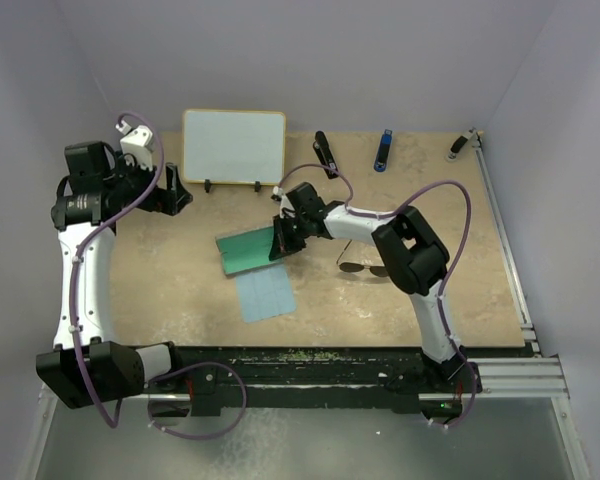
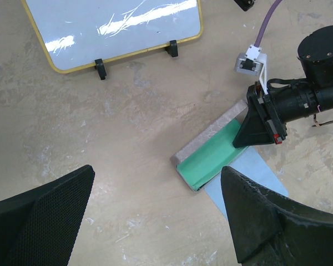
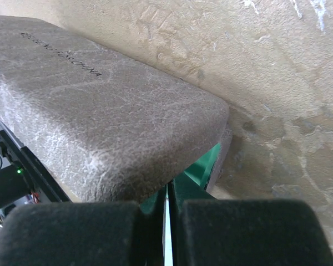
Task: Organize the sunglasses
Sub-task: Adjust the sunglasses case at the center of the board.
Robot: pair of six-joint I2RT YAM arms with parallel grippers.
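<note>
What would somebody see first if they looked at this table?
Probably the grey case lying open in the middle of the table, its bright green inside showing, with the right arm's shut fingers at its right edge. A light-blue cloth lies just nearer the arms, and the dark sunglasses sit on the table to the right, under that arm.

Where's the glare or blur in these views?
Left wrist: streaky glare across the whiteboard. Right wrist: grey case fills the upper left at close range, texture sharp. Top external: even light, soft shadows; sunglasses small, partly hidden under the right arm.
</note>
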